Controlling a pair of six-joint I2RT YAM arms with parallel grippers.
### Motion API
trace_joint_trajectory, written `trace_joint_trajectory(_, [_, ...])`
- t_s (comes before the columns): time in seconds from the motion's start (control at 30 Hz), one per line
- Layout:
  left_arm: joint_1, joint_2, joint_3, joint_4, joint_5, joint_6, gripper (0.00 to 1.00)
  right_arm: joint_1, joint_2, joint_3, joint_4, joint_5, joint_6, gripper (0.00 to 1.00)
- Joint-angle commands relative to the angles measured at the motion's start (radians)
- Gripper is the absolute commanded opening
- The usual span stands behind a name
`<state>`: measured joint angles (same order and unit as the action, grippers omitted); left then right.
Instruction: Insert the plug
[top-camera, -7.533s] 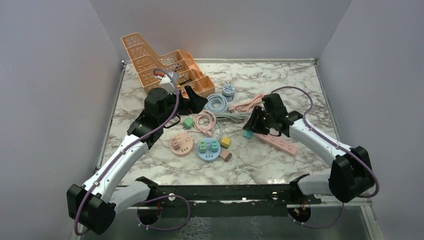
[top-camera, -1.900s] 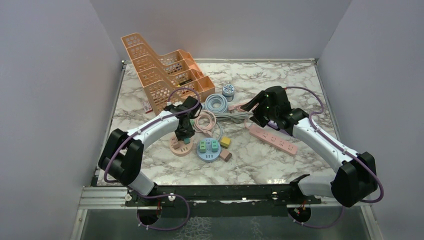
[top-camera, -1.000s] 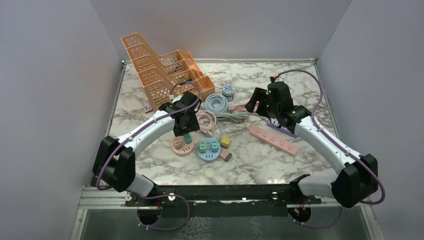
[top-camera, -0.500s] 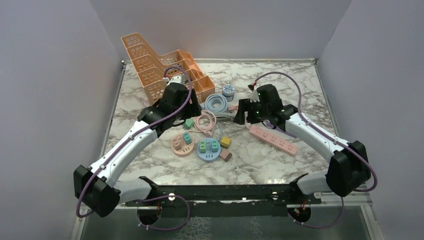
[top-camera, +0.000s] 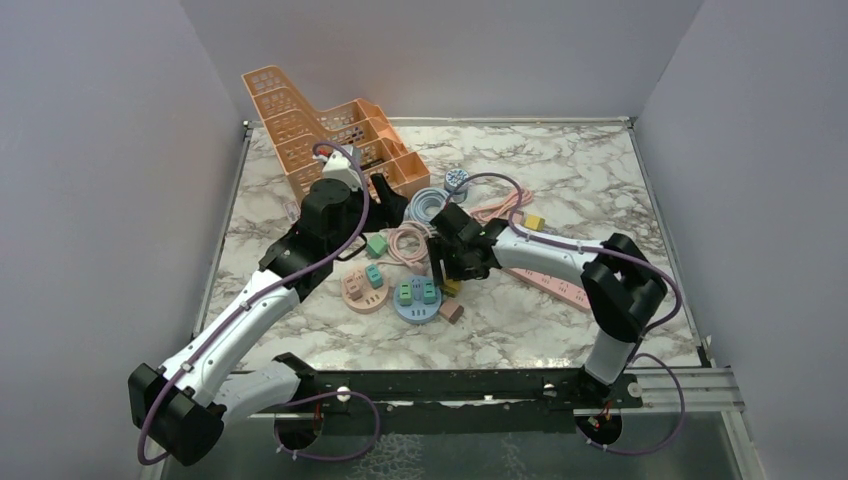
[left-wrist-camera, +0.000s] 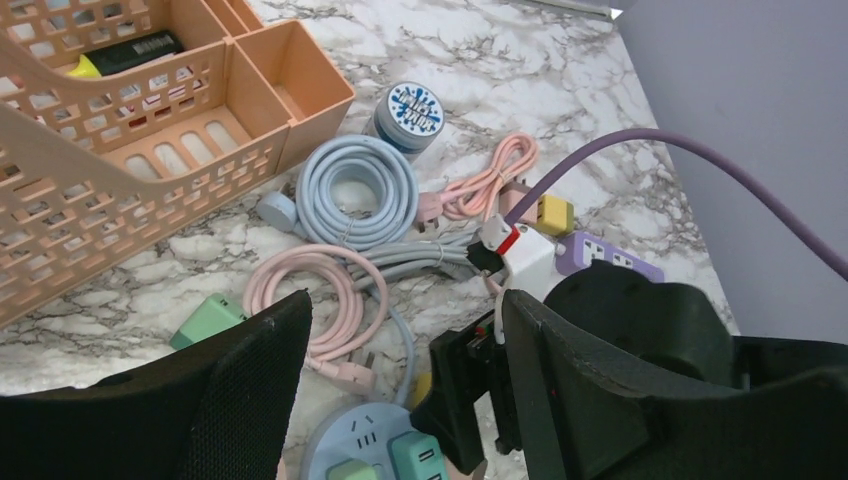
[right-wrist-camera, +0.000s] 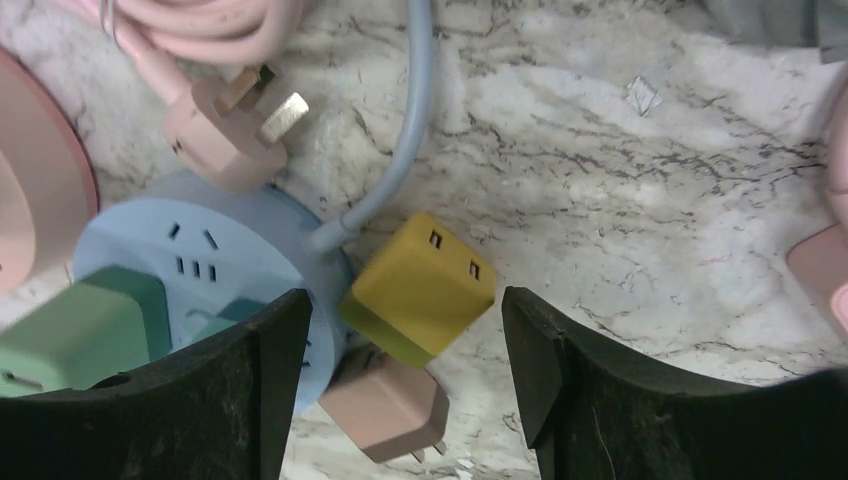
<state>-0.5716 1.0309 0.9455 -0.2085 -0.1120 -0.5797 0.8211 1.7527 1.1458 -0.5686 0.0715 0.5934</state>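
A yellow cube plug (right-wrist-camera: 420, 285) lies on the marble against the round blue power strip (right-wrist-camera: 200, 260), which carries green plugs (right-wrist-camera: 80, 330). My right gripper (right-wrist-camera: 400, 330) hangs open just above it, one finger on each side and neither touching. A pinkish-brown plug (right-wrist-camera: 385, 405) lies beside the yellow one. From above, the right gripper (top-camera: 445, 268) covers most of the yellow plug (top-camera: 453, 288). A teal plug (top-camera: 373, 276) sits in the round pink strip (top-camera: 356, 293). My left gripper (top-camera: 392, 203) is open and empty, raised near the basket, and in its own view (left-wrist-camera: 400, 320) looks down on the cables.
An orange basket (top-camera: 320, 130) stands at the back left. A coiled grey-blue cable (left-wrist-camera: 358, 190), a pink cable (left-wrist-camera: 300, 285), a round tin (left-wrist-camera: 414, 105) and a loose green plug (top-camera: 376, 244) crowd the middle. A long pink strip (top-camera: 560, 285) lies on the right.
The left gripper opened, left the teal plug in the round pink strip and drew back toward the basket. The right arm swung left from the long pink strip to over the yellow plug.
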Motion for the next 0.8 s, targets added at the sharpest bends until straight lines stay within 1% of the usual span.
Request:
trace_joint_trajectory(0.0, [-0.004, -0.015, -0.011, 0.100, 0.024, 0.037, 0.72, 0.040, 0.065, 0.092, -0.103, 0.202, 0.148, 0.71])
trace_joint_trajectory(0.17, [-0.017, -0.020, -0.014, 0.095, 0.019, 0.053, 0.72, 0.065, 0.115, 0.133, -0.188, 0.270, 0.225, 0.68])
trace_joint_trajectory(0.3, [-0.059, -0.030, -0.019, 0.092, -0.014, 0.089, 0.72, 0.066, 0.106, 0.121, -0.242, 0.322, 0.275, 0.66])
trace_joint_trajectory(0.4, [-0.088, -0.028, -0.031, 0.107, -0.029, 0.105, 0.73, 0.066, 0.093, 0.104, -0.246, 0.337, 0.285, 0.65])
trace_joint_trajectory(0.6, [-0.095, -0.024, -0.039, 0.123, -0.053, 0.099, 0.74, 0.066, 0.099, 0.055, -0.147, 0.203, 0.257, 0.64])
trace_joint_trajectory(0.77, [-0.106, -0.021, -0.039, 0.106, -0.080, 0.101, 0.76, 0.064, 0.111, 0.055, -0.136, 0.179, 0.259, 0.64])
